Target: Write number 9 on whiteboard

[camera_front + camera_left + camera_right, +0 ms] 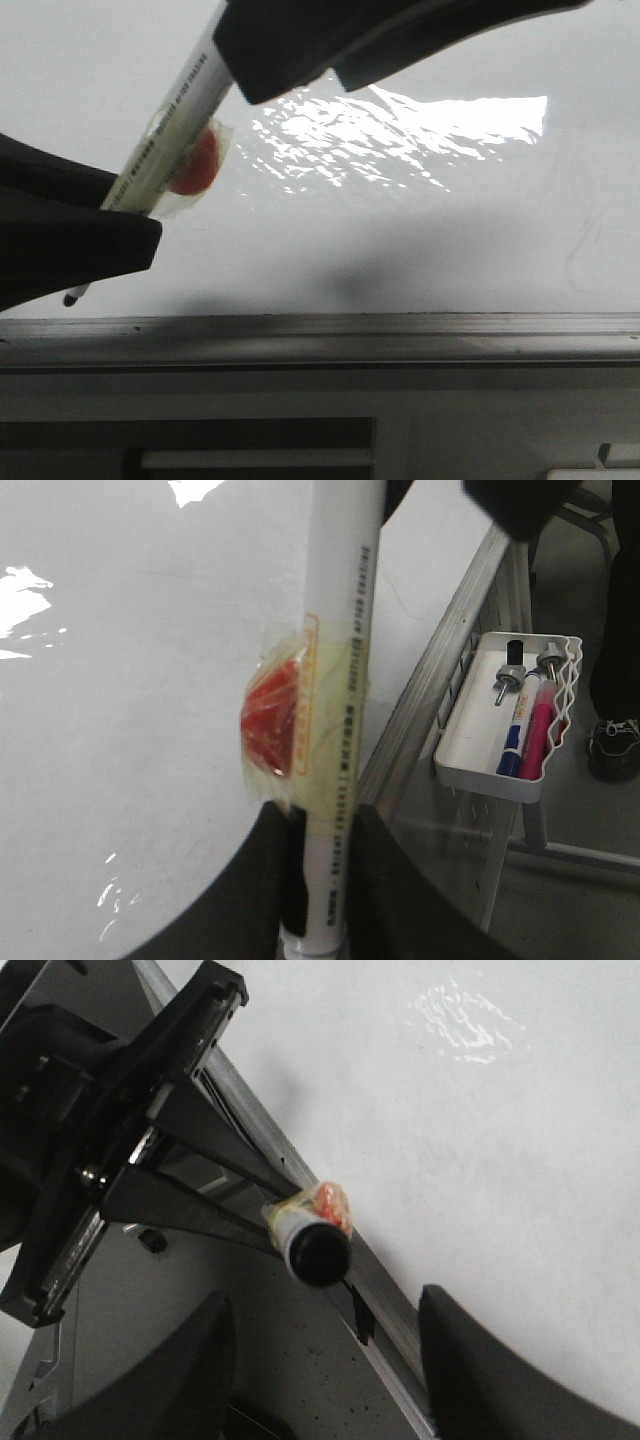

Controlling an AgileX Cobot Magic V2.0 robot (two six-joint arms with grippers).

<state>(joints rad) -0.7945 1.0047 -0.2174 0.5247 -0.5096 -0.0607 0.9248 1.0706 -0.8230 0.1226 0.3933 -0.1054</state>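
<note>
The left gripper (318,880) is closed on one white marker (340,730), its dark fingers (400,900) pressed against either side of the barrel near its lower end. A red blob under clear tape (272,730) is stuck to the side of the marker. In the front view the marker (165,135) slants down to the left and its black tip (72,297) sits at or just above the whiteboard (420,250); contact cannot be confirmed. The right gripper (325,1360) is wide open and holds nothing, with the marker's black end (317,1253) ahead of its two fingers (180,1370).

The whiteboard is glossy, with one bright glare patch (400,130) and faint grey smudges (585,255) near its right side. No clear black stroke of a number 9 can be seen. A grey metal strip (320,330) runs along the near edge.

Beyond the board's edge, a white plastic tray (505,740) holds one blue-capped pen (515,735), one pink pen (540,745) and two small metal-topped pieces. Past it lies grey floor, with a dark shoe (612,745).
</note>
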